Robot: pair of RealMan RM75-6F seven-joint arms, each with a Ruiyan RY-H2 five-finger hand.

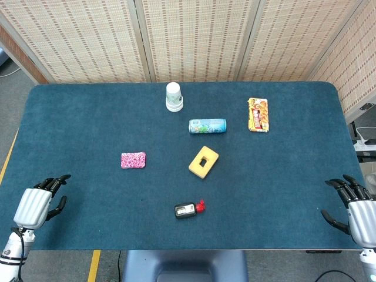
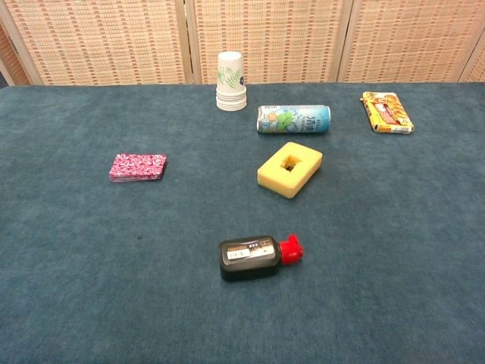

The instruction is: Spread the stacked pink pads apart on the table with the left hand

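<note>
The stacked pink pads (image 1: 133, 160) lie in one neat pile on the blue table, left of centre; in the chest view the pink stack (image 2: 137, 167) shows at mid left. My left hand (image 1: 40, 202) hovers over the near left corner, well away from the stack, fingers apart and holding nothing. At the near right corner hovers my right hand (image 1: 352, 207), also open and empty. Neither hand shows in the chest view.
A yellow sponge block (image 1: 203, 161) and a black bottle with a red cap (image 1: 189, 209) lie right of the stack. Further back are a lying can (image 1: 207, 126), stacked paper cups (image 1: 174, 97) and a snack packet (image 1: 258, 114). Wicker screens stand behind the table.
</note>
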